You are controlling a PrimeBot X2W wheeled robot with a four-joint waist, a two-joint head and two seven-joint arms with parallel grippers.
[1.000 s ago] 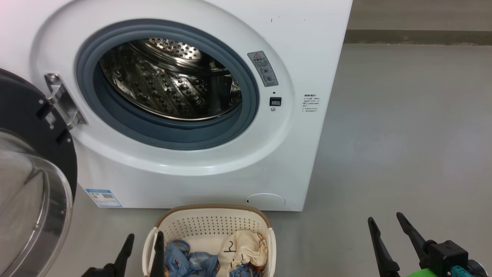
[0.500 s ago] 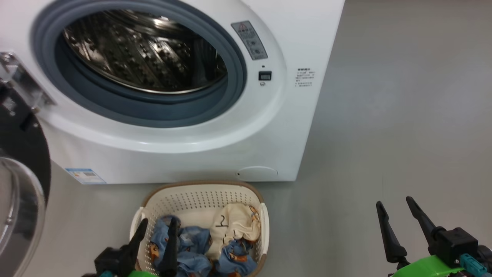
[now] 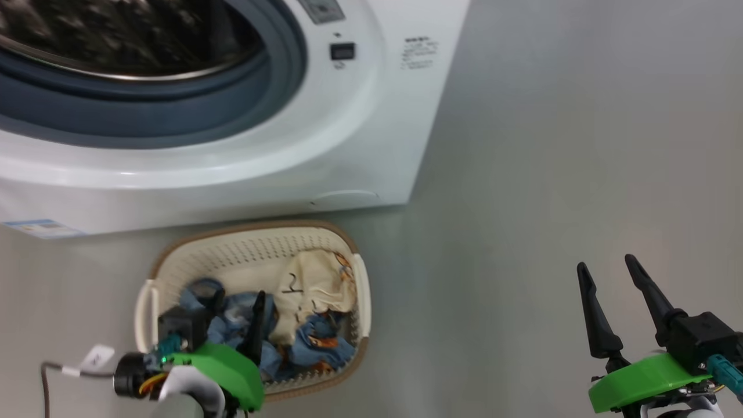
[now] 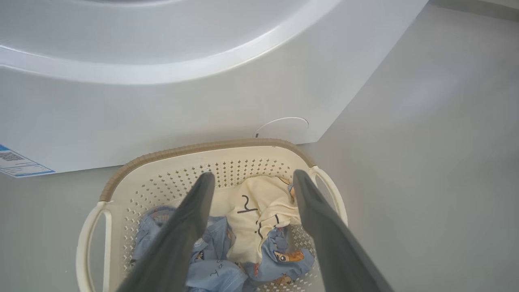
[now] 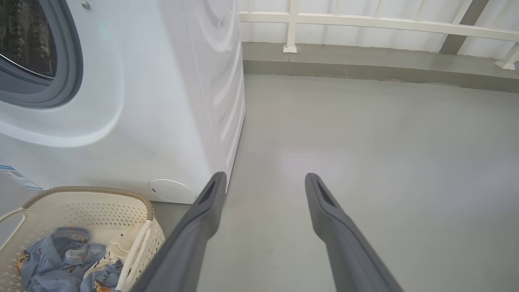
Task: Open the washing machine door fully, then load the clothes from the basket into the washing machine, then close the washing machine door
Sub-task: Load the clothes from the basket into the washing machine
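The white washing machine (image 3: 360,133) stands at the upper left, its drum opening (image 3: 116,46) uncovered; the washing machine door is out of view. In front of it on the floor sits the cream basket (image 3: 249,244) with the clothes: a cream cloth marked "2" (image 3: 316,284) over light blue printed pieces (image 3: 313,345). My left gripper (image 3: 238,297) is open and hangs over the basket's left half, its fingers still above the blue cloth. From the left wrist, the left gripper (image 4: 253,175) straddles the cream cloth (image 4: 251,227) with nothing held. My right gripper (image 3: 606,264) is open over bare floor at the right.
Grey floor (image 3: 551,174) stretches to the right of the machine. The right wrist view has a white railing (image 5: 365,24) on a low curb at the far end. A blue label sticker (image 3: 40,228) marks the machine's lower left, and a round service flap (image 3: 342,198) sits just behind the basket.
The head camera has tilted down and to the right, so the machine slid up and left. My left gripper has gone forward and down to above the basket. The right gripper stays open beside it.
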